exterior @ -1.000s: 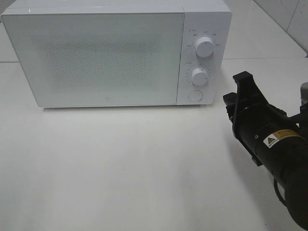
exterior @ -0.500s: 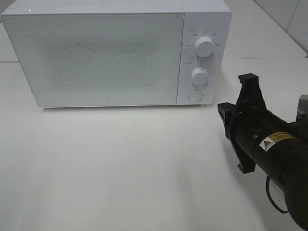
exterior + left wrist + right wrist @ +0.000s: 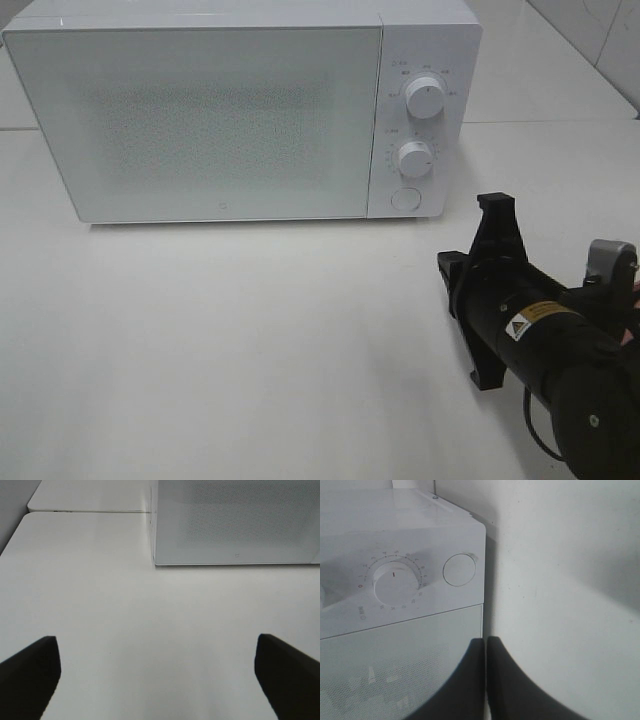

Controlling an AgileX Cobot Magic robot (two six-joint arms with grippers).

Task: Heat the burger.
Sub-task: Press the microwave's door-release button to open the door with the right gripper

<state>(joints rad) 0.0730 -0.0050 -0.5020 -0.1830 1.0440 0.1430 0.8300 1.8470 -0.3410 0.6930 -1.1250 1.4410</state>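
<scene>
Right jaws first: pressed tight together, the two dark fingers (image 3: 465, 680) flat against each other with nothing between them. In the right wrist view they point toward the microwave's (image 3: 200, 120) control end, with the round button (image 3: 459, 570) and the lower dial (image 3: 395, 582) just beyond their tips.

Over to the left jaws: spread wide, one dark finger (image 3: 30, 675) at each side of the wrist view, and only bare white table (image 3: 150, 620) between them. They grip nothing. The microwave's front sits well ahead of them.

Pulling out to the high camera, the right arm (image 3: 530, 330) reaches in from the right, black and bulky, over the table in front of the microwave's right end and clear of it. The microwave stands at the back, its speckled door (image 3: 210, 125) closed. On the panel, the upper dial (image 3: 426, 98) sits above the lower dial, with the round button below both.

The burger shows in none of the views. Whether it sits behind that closed door, I cannot tell.
</scene>
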